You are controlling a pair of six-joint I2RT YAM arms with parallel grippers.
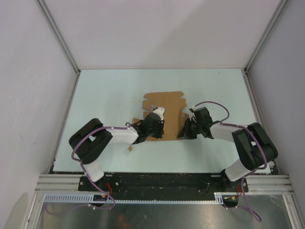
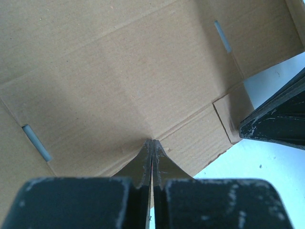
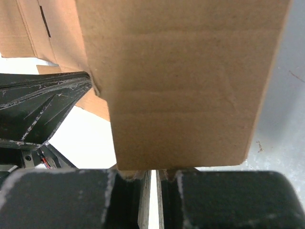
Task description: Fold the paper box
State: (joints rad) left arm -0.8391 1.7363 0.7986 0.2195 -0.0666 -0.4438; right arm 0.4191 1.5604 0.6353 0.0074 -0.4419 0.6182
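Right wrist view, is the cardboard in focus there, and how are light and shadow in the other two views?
Right wrist view: the paper box is close and slightly soft, the right tool blurred. Left wrist view: corrugation crisp, left tool blurred, a shadow on the cardboard's left. Top external view: even light, no glare.

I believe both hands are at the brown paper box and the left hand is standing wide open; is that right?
Not quite. The left hand and right hand are both at the brown paper box, but the left hand is shut, not wide open: the left wrist view shows its two fingers pressed together, tips at the cardboard.
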